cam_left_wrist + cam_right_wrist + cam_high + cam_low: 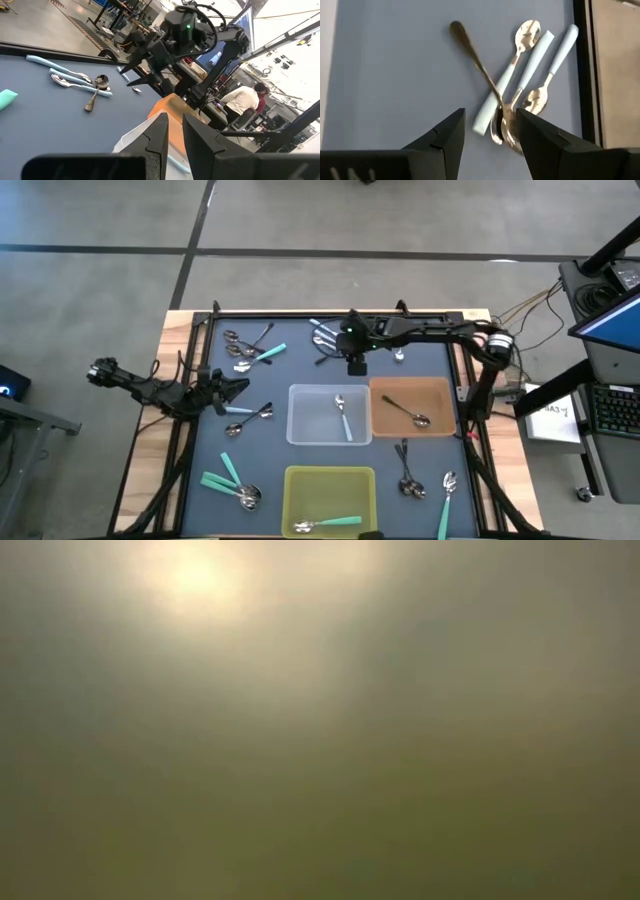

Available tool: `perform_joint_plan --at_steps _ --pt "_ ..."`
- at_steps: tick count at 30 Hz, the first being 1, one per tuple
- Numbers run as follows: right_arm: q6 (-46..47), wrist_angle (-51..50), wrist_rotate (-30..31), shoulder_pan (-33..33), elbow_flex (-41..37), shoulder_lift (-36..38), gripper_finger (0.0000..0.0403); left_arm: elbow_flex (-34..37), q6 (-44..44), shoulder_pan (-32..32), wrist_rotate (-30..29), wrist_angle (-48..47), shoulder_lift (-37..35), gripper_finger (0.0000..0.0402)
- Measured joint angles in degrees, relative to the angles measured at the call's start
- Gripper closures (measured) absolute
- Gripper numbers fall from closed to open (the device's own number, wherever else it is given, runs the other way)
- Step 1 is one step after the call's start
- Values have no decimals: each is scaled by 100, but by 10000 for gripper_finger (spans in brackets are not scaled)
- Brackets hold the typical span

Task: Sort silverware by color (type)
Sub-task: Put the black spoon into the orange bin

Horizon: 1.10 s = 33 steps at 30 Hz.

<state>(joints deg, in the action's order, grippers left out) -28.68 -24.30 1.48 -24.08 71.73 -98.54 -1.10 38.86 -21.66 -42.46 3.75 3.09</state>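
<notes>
From above, spoons [247,416] are scattered across the table [300,370], some in bins [329,414]. Left gripper [171,131]: fingers parted, empty. Right gripper [487,131]: spread, empty, above a spoon cluster [515,90]. Spoons are judged light, stiff, slippery; best pinched mid-handle.

One spoon [343,416] in each bin [300,425]

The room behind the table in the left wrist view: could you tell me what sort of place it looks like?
Probably a robotics lab or workshop. A person sits at a workstation behind the table, metal racks and frames line the bare floor, and the high view shows a keyboard beside the table.
</notes>
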Motion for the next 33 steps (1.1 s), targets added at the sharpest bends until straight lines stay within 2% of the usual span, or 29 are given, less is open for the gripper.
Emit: perform_joint_plan --at_steps 10,16,28,33 --pt "-423 -1384 -43 -116 1340 -1183 239 0 1 -1 -2 0 -2 361" --pt "-580 -1608 -48 -146 2027 -1727 250 0 0 -1 -1 -1 -1 361" --pt "-801 -1837 -51 -223 2235 -2104 266 0 0 -1 0 2 0 361" --pt "-791 -1866 -42 -223 2239 -2138 290 0 1 0 0 -1 0 361"
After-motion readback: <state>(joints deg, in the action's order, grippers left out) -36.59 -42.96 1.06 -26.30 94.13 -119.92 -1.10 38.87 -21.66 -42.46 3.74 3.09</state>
